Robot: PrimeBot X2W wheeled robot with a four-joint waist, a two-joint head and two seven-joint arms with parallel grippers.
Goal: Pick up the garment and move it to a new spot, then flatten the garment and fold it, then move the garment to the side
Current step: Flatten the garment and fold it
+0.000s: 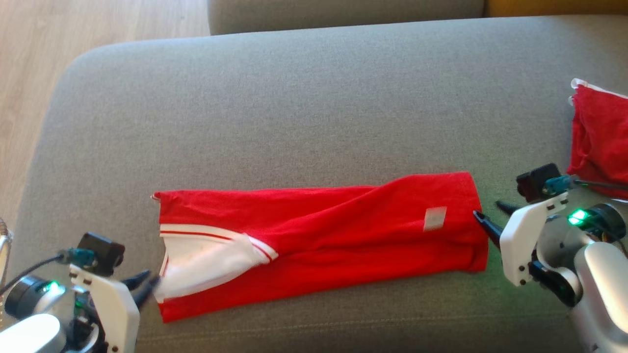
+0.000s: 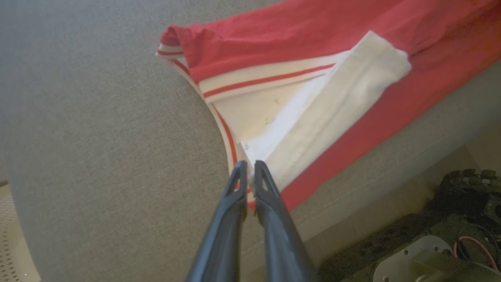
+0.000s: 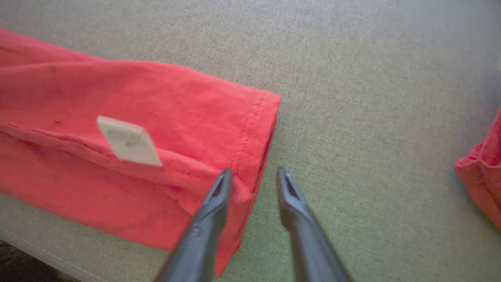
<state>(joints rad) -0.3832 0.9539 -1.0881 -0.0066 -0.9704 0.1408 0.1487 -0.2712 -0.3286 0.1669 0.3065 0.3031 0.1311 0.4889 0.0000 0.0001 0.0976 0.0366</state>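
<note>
Left gripper [image 1: 151, 283], right gripper [image 1: 486, 209]; one folded garment [image 1: 319, 235], one red cloth [image 1: 598, 137].

We've got loads of open sofa cushion [image 1: 294, 98] behind the folded garment [image 1: 319, 230]; only that other red cloth [image 1: 601, 137] at the far right crowds that side.

White wrist shells [image 1: 520, 240], green lights [image 1: 578, 216], teal plugs [image 1: 557, 185], dark slender claw fingers [image 2: 231, 219].

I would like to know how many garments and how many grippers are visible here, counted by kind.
Garments: 2 (folded garment, second garment)
Grippers: 2 (left gripper, right gripper)
Total: 4
</note>
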